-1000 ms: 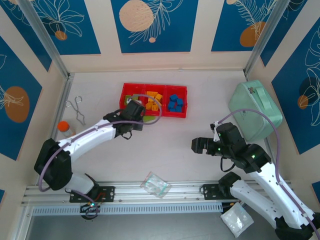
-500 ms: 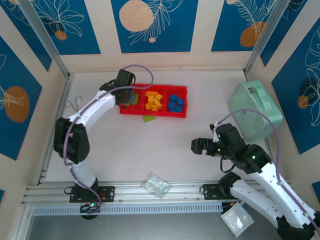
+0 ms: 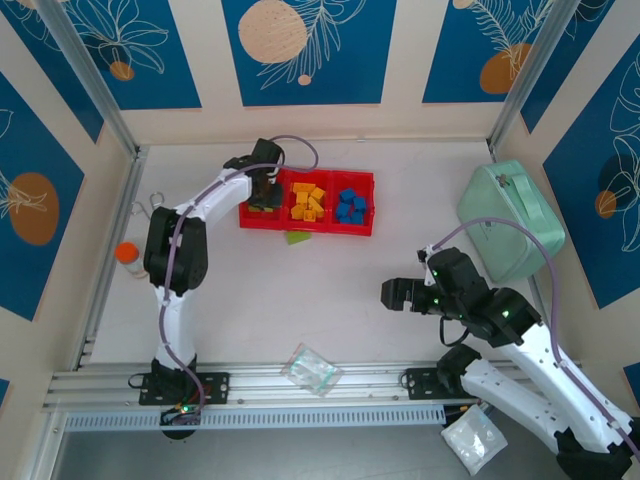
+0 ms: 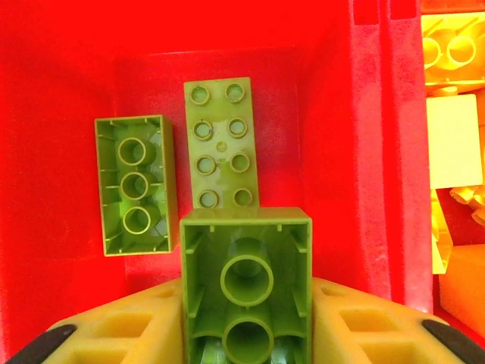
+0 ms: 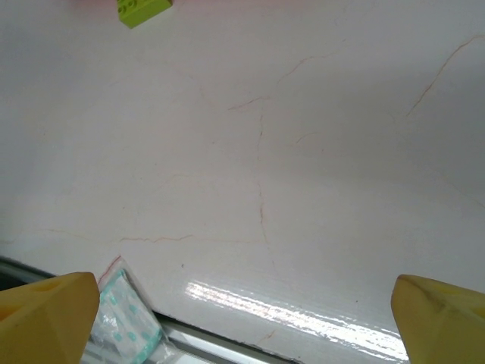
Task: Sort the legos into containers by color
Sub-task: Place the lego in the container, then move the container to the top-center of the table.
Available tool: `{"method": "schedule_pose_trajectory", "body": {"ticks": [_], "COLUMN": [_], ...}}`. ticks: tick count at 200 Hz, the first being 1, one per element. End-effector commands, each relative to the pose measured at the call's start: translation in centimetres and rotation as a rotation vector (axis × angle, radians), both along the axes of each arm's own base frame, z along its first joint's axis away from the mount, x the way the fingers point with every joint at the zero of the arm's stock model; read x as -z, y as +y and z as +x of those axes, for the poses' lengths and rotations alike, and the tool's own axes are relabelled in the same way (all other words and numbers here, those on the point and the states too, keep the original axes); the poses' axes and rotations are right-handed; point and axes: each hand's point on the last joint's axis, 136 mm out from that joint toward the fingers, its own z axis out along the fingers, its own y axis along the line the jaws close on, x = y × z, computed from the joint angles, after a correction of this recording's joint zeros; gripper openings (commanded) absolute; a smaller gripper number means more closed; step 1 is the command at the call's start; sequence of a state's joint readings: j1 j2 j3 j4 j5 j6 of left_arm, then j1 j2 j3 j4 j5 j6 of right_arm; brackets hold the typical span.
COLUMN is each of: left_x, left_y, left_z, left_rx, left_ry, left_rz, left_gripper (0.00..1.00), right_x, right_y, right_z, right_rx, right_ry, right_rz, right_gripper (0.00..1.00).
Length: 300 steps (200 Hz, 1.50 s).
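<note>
Over the red tray (image 4: 370,114), left gripper (image 4: 246,322) flanks a bottom-cropped green brick (image 4: 246,254), possibly clamped, grip unclear; right gripper (image 5: 246,303) gapes.

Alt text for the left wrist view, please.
A lime green brick, underside up, sits between the left gripper's yellow fingers over a red tray compartment holding two more green bricks. Orange-yellow bricks lie beyond the divider at right.

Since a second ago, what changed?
Left gripper swung from the tray's near side to above the left compartment, held brick between its fingers. Right gripper open and parked as before; loose green brick stays on the table by the tray.
</note>
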<state>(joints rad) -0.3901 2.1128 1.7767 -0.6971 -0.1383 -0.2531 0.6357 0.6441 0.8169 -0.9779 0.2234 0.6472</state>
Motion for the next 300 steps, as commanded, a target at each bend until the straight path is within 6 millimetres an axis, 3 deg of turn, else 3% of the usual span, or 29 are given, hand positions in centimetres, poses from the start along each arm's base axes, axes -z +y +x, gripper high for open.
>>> {"method": "schedule_pose_trajectory", "body": {"ticks": [1, 60, 102, 136, 174, 220, 236, 267, 300], "left_x": [0.7, 1.3, -0.4, -2.2, -3.0, -0.7, 0.2, 2.6, 5.0], "left_y": [0.0, 0.6, 0.5, -0.1, -0.7, -2.9, -4.2, -5.8, -6.5], "left_z": [0.5, 0.7, -0.1, -2.4, -6.6, -12.1, -13.2, -13.3, -12.0], "left_rx": [0.003, -0.021, -0.010, 0.012, 0.018, 0.042, 0.081, 0.092, 0.061], "left_ry": [0.034, 0.056, 0.013, -0.020, -0.056, -0.020, -0.016, 0.046, 0.083], "left_rz": [-0.014, -0.010, -0.057, -0.140, -0.213, -0.251, -0.242, -0.269, -0.257], "left_gripper": [0.41, 0.53, 0.63, 0.69, 0.84, 1.00, 0.99, 0.99, 0.99], "right_x": [-1.3, -3.4, -4.0, -3.3, -2.6, -1.7, -1.4, -1.1, -1.2], "right_y": [2.6, 6.5, 8.1, 8.6, 8.6, 8.3, 8.3, 7.7, 6.7], "right_z": [-0.3, 0.7, 1.2, 1.6, 1.7, 1.7, 1.6, 1.4, 1.0], "right_rx": [-0.102, -0.279, -0.336, -0.345, -0.336, -0.326, -0.325, -0.316, -0.294], "right_ry": [0.011, -0.090, -0.119, -0.102, -0.097, -0.098, -0.091, -0.088, -0.107], "right_rz": [0.091, 0.213, 0.230, 0.210, 0.198, 0.186, 0.184, 0.159, 0.146], "right_gripper": [0.99, 0.99, 0.99, 0.99, 0.99, 0.99, 0.99, 0.99, 0.99]}}
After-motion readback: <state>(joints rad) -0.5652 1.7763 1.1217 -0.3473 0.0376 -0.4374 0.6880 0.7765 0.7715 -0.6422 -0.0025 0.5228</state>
